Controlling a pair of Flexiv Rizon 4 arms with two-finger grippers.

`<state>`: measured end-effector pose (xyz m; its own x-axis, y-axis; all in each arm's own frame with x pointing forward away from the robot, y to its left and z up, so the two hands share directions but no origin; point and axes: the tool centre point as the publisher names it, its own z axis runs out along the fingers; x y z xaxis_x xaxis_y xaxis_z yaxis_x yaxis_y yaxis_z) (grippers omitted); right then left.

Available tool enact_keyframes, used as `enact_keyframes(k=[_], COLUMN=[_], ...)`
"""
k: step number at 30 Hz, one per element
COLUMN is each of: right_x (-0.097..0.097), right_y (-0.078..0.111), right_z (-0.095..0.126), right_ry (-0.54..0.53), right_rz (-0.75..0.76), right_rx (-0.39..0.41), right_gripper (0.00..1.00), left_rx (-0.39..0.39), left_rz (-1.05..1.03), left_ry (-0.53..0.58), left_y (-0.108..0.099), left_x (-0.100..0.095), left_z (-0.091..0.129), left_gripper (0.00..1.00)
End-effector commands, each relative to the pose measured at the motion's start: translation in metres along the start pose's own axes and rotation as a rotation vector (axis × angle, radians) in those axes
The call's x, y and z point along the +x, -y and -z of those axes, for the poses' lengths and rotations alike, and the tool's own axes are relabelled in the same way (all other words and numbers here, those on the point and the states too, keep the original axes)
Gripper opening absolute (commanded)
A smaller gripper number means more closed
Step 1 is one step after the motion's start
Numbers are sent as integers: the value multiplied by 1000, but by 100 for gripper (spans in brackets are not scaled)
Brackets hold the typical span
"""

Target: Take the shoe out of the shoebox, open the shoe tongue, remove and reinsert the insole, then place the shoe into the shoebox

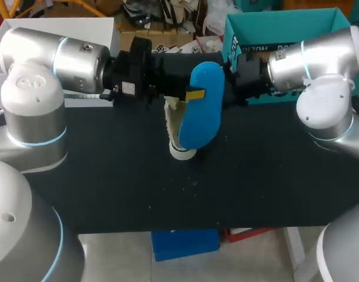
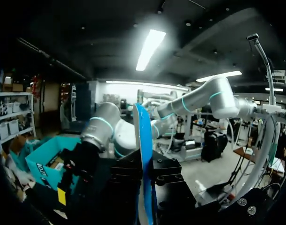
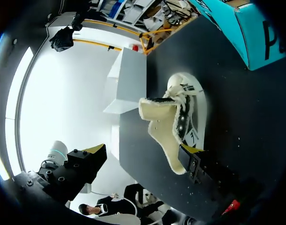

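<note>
My left gripper [image 1: 194, 94] is shut on a blue insole [image 1: 204, 106], holding it upright above the table's middle. In the left wrist view the insole [image 2: 143, 140] shows edge-on between that gripper's [image 2: 145, 180] black fingers. Under the insole a cream shoe [image 1: 179, 136] with a fleecy lining rests on the black table [image 1: 138, 182]. My right gripper [image 1: 230, 79] hangs just right of the insole. In the right wrist view it [image 3: 143, 152] is open wide, the shoe [image 3: 182, 117] ahead with its tongue folded out, one fingertip [image 3: 192, 150] close to the shoe's edge. The teal shoebox [image 1: 282, 29] stands at the back right.
A white box [image 1: 61, 26] stands at the table's back left corner, also seen beyond the shoe as the white box [image 3: 128, 79] in the right wrist view. The shoebox [image 3: 245, 33] is close behind my right arm. Bare black tabletop lies in front of the shoe.
</note>
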<state>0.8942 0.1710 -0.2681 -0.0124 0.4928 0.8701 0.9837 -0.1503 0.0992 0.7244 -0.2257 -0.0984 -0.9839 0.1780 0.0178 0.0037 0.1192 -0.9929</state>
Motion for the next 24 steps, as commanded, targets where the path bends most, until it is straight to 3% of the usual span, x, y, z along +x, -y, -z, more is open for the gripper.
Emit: enact_keyframes(k=[1,8,10,13,15,17,18,24], right_x=[-4,-4,-4,-4,-4,-4,-4,-4], right_y=[1,1,1,1,1,1,1,1], right_z=[-2,-2,-2,-2,-2,-2,-2,-2], right_ry=[-179,-179,-179,-179,-179,-179,-179,-179], right_rz=[2,2,2,2,2,2,2,2], right_rx=[-2,-2,-2,-2,-2,-2,-2,-2], right_gripper=[100,100,100,100,100,100,100,100], left_rx=[-87,-87,-128,-21,-28,61,90,90], left_rz=[-97,-97,-350,-582,-723,-781,-786,-786], left_ry=[134,134,120,61,5,-91,-127,-127], left_y=[8,8,6,-21,-44,-63,-73,-73], left_x=[10,10,34,63,84,101,106,106], left_z=[-1,-1,-10,-15,-20,-21,-20,-20], left_gripper=[0,0,0,0,0,0,0,0])
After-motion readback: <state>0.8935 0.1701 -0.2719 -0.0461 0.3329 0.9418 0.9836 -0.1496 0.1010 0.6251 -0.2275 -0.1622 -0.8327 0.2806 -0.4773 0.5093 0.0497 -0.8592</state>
